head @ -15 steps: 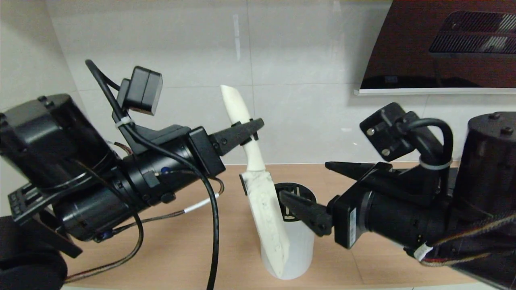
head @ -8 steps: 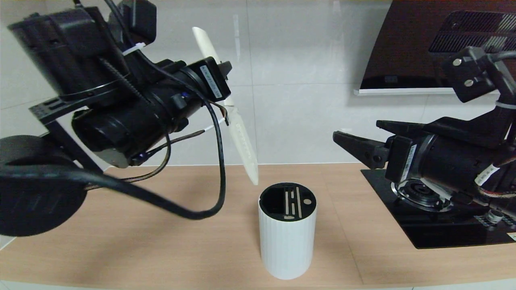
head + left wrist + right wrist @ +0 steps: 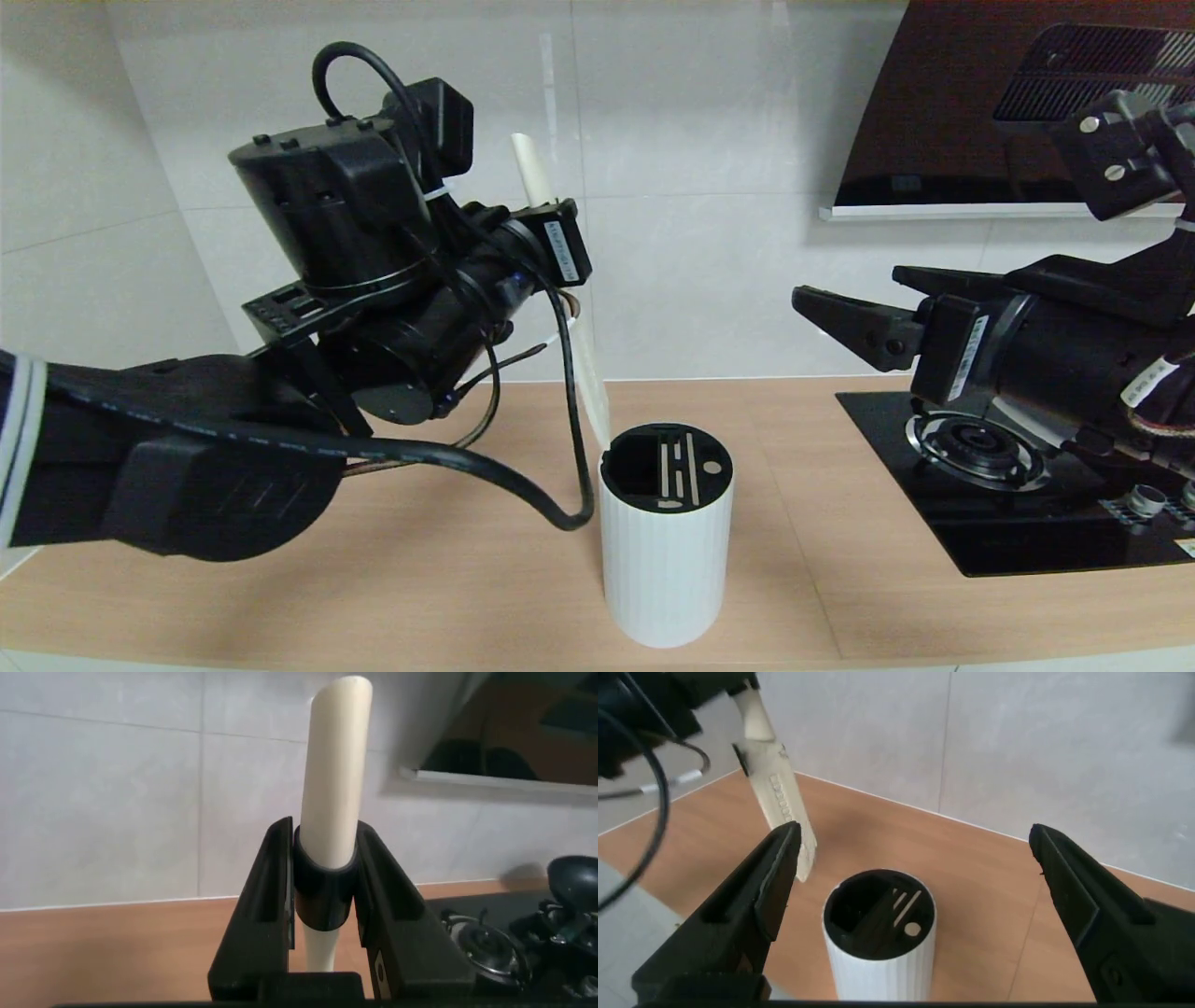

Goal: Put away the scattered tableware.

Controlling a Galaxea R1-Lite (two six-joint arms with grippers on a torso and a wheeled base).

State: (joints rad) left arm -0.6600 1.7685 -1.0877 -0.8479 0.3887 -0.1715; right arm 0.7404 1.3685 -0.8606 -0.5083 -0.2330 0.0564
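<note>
The robot's left end effector (image 3: 549,209) pinches the pale handle of a white knife (image 3: 590,381) and holds it nearly upright above the wooden table (image 3: 373,579), blade pointing down. In the left wrist view the two black fingers (image 3: 271,896) press against a dark collar around the handle (image 3: 336,765), whose rounded end stands up past them. The blade tip hangs close to the rim of a white ribbed knife holder (image 3: 665,551), at about 10 o'clock of its black slotted top. In the right wrist view the knife (image 3: 775,784) slants down towards the holder (image 3: 878,971), with a small gap between tip and rim; no part of the blade sits in a slot.

The holder stands upright on the table at 6 o'clock in the head view. At its 2 o'clock the right end effector (image 3: 848,287) hangs in the air with its fingers spread wide and nothing between them. The right wrist view looks down between those fingers (image 3: 738,924) onto the holder's top.

A black gas stove (image 3: 971,439) is set into the table at 3 o'clock of the holder. A dark range hood (image 3: 934,103) is mounted on the tiled wall (image 3: 700,140) at 1 o'clock.
</note>
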